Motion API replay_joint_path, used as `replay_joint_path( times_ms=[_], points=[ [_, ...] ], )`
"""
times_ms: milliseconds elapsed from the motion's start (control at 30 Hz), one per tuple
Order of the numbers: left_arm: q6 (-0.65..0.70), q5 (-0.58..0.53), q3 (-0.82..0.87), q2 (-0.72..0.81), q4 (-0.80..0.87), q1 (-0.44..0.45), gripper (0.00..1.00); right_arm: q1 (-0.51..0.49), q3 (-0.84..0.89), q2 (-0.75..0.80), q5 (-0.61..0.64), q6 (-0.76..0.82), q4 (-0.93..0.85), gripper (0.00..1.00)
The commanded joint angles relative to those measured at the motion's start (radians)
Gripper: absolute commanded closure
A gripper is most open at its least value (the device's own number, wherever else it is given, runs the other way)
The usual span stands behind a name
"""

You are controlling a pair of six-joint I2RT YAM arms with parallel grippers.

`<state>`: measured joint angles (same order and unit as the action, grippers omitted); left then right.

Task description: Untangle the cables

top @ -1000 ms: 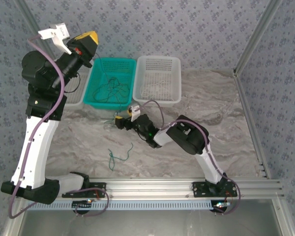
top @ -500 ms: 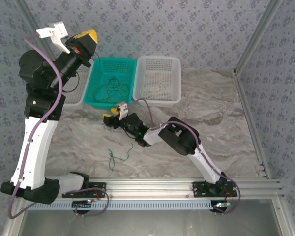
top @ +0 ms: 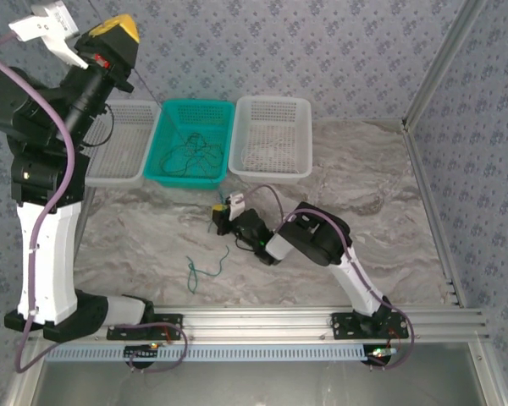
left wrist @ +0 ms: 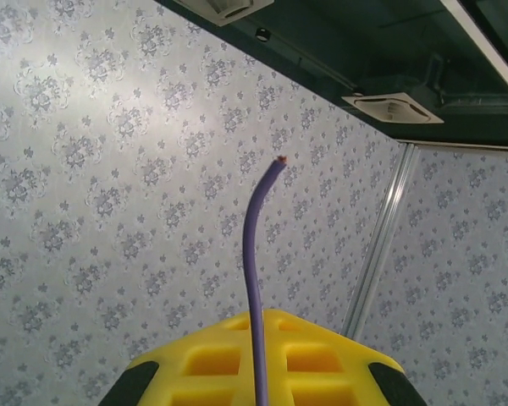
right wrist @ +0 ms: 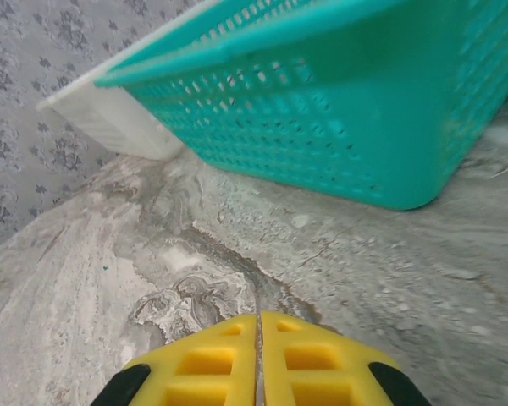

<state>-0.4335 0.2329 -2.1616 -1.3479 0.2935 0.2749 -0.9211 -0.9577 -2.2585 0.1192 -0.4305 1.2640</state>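
Note:
A loose tangle of thin dark and green cables [top: 186, 156] lies in the teal basket [top: 171, 176]. My left gripper [top: 114, 30] is raised high at the far left, above the baskets. It is shut on a thin purple cable [left wrist: 256, 254], whose free end sticks up past the yellow fingers [left wrist: 203, 359]. From that gripper a thin dark strand [top: 150, 91] slants down towards the teal basket. A separate green-teal strand [top: 205, 271] lies on the marble table. My right gripper [top: 218, 216] rests low on the table just in front of the teal basket [right wrist: 339, 127], shut, with a thin green strand between its pads [right wrist: 207, 364].
White mesh baskets stand on either side of the teal one, on the left [top: 118, 144] and on the right [top: 271, 135]. An aluminium rail [top: 322, 320] runs along the near edge. A slanted frame post [top: 436, 68] bounds the right side.
My left arm has risen and swung to the left, drawing its strand up. My right gripper has shut and come down a little towards the table.

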Motion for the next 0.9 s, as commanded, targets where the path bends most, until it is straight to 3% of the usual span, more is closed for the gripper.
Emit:
replay_joint_path(
  times_ms=[0, 233, 333, 633, 800, 867],
  points=[
    [0.039, -0.049, -0.138, -0.031, -0.044, -0.007, 1.00, 0.028, 0.091, 0.035, 0.046, -0.014, -0.004, 0.99],
    [0.184, -0.143, -0.467, -0.180, 0.066, -0.016, 1.00, 0.049, 0.232, 0.143, 0.091, -0.003, -0.053, 1.00],
    [0.254, -0.185, -0.584, -0.239, 0.039, -0.029, 1.00, 0.067, 0.269, 0.160, 0.090, -0.024, -0.051, 1.00],
    [0.307, -0.223, -0.575, -0.260, -0.057, -0.118, 1.00, 0.121, 0.470, 0.299, 0.141, -0.048, -0.113, 1.00],
    [0.231, -0.200, -0.494, -0.240, -0.034, -0.210, 1.00, 0.129, 0.602, 0.394, 0.185, -0.049, -0.112, 1.00],
    [0.184, -0.147, -0.428, -0.229, 0.026, -0.210, 1.00, 0.116, 0.602, 0.493, 0.174, -0.010, -0.218, 1.00]
  ],
)
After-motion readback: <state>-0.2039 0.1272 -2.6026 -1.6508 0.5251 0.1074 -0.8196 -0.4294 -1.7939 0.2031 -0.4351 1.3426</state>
